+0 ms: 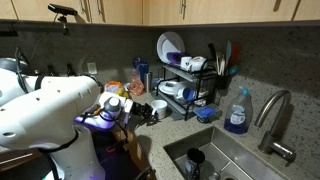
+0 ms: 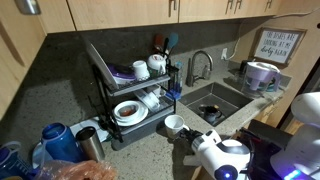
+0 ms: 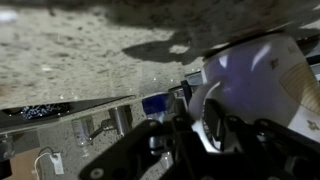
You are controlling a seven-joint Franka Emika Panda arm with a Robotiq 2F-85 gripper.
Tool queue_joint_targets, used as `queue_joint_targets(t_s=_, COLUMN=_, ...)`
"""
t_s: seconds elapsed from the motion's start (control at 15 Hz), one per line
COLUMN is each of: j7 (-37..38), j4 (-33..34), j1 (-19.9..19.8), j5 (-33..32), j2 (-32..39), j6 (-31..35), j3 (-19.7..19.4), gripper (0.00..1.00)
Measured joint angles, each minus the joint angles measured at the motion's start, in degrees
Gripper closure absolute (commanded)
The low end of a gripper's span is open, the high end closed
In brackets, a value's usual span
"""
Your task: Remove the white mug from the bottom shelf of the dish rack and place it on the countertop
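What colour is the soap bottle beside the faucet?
Blue bottle, clearest in an exterior view.

You have one framed sign (image 2: 279, 47) at two o'clock in an exterior view, upright at the far end of the countertop (image 2: 150, 152), dark lettering in several lines on a pale ground; it reads roughly 'The dishes are looking at me dirty again'; nothing else legible
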Motion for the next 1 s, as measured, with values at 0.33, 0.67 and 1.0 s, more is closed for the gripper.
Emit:
queue_joint_targets(t_s=0.33, j7=4.73, j4=0.18, j1=0.87, j5=-4.88, j2=0.00, j6=-1.80, j3=-1.12, gripper=0.41)
queue_joint_targets(t_s=0.67, j7=5.67, j4=0.73, j1=1.27, j5=-5.06, j2=0.19, j6=-3.19, j3=-1.66, gripper=0.26)
queue_joint_targets(t_s=1.0, j7=5.61, j4=0.37, j1=1.28, j5=-5.06, j2=2.92, j6=-3.19, j3=-2.81, gripper=0.08)
